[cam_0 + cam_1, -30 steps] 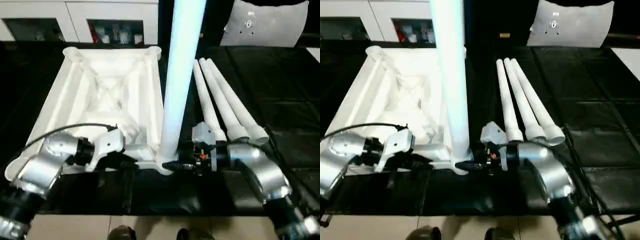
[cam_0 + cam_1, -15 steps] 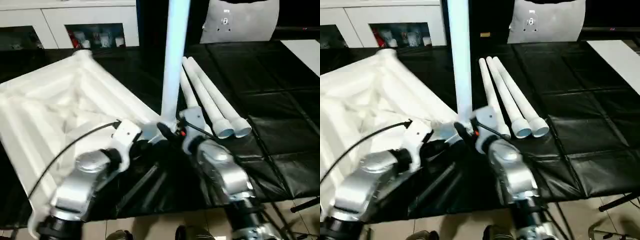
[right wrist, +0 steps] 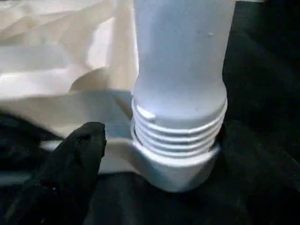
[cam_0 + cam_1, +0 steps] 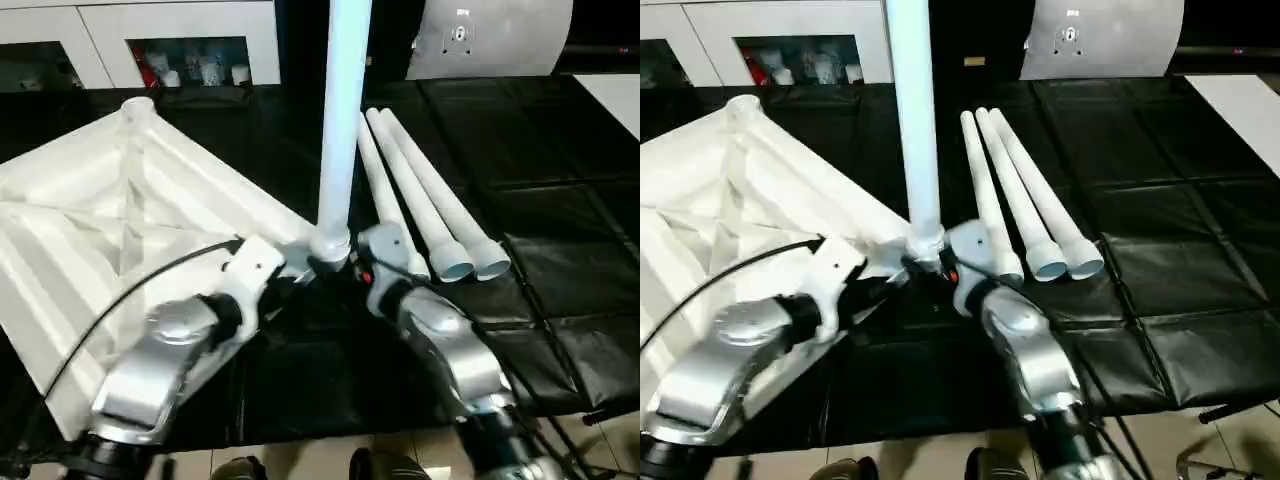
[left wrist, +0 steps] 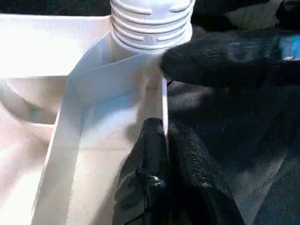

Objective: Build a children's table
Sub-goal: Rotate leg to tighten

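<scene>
Tabletop (image 4: 120,220): underside up on black mat (image 4: 560,180); light, stiff plastic. Left gripper (image 5: 161,136) clamps its rim beside the upright leg (image 4: 340,130); right gripper (image 4: 352,272) spread around the leg's threads. Three spare legs (image 4: 420,190) lie beside; likely slippery, best gripped low.

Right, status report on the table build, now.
Left tool shut on white plastic table top rim. Right tool open beside upright white round leg, threads still showing at socket. Three spare legs alongside.

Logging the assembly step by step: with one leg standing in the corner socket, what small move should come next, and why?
Probably close the right gripper on the upright leg and twist it further in: several threads still show above the socket, while the left gripper pinches the tabletop's rim.
</scene>
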Available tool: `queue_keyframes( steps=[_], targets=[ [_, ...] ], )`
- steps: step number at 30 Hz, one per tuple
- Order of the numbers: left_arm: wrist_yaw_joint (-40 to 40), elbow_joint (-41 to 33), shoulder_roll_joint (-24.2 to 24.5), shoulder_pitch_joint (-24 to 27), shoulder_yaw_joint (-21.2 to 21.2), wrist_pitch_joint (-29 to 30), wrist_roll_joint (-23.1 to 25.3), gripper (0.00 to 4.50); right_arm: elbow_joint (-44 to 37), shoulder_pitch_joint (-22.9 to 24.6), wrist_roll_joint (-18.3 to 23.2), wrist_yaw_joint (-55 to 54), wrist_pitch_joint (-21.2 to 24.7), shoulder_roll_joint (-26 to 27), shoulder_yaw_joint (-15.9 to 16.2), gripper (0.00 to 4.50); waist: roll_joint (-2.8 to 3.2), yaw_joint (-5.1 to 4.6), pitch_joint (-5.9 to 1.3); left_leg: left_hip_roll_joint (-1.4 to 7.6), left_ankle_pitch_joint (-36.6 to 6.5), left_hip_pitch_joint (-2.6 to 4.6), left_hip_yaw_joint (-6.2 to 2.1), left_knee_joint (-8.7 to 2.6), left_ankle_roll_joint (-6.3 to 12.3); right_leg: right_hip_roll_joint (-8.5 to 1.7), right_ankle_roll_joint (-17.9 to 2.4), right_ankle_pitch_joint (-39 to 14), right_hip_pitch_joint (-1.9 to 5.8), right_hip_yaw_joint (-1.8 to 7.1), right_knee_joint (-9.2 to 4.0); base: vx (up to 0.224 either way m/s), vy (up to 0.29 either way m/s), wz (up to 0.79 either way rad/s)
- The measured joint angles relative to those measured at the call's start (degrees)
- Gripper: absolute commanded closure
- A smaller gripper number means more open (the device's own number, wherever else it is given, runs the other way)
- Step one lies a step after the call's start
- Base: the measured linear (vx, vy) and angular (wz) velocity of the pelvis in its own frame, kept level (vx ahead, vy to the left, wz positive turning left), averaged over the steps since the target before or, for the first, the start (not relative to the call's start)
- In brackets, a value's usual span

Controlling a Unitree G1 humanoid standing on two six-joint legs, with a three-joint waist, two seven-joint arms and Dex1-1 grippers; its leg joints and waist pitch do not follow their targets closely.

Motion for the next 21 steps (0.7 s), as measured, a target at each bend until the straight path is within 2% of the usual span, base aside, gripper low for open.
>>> queue_keyframes(
  steps=[5,9,16,21],
  targets=[
    [-5.0,2.3,3.9,-0.2,0.2,-4.6,-1.1,4.5,-0.5,1.6,1.3,6.6,-1.0,-4.4,0.7,0.0,-0.02,0.61,0.01,-0.01,0.1,0.02,-0.01,0.05,0.21,-0.01,0.0,0.0,-0.01,0.0,-0.02,0.0,0.0,0.0],
    [-11.9,6.0,9.1,-1.1,-0.2,-10.6,-2.1,4.5,-2.6,1.4,2.8,14.2,-2.7,-9.8,1.2,0.0,-0.03,1.42,0.01,-0.01,0.1,0.11,-0.01,0.07,0.22,-0.01,0.0,0.0,0.0,0.0,0.04,0.0,0.0,0.0],
    [-24.0,10.8,16.3,-2.8,-2.3,-18.8,-2.9,4.5,-2.6,-1.6,5.8,25.1,-3.9,-15.1,1.4,0.0,-0.11,2.14,-0.02,-0.02,0.1,0.21,-0.01,0.2,0.24,-0.06,-0.1,0.0,0.05,0.0,0.05,0.0,0.0,0.0],
    [-32.1,14.2,19.5,-4.6,-4.2,-23.9,-3.4,4.5,-2.5,-3.9,7.4,33.0,-3.9,-18.1,3.4,0.0,-0.15,2.53,-0.04,-0.03,0.1,0.22,-0.01,0.27,0.27,-0.07,-0.1,0.1,0.08,0.0,0.1,0.0,0.0,0.0]
  ],
)
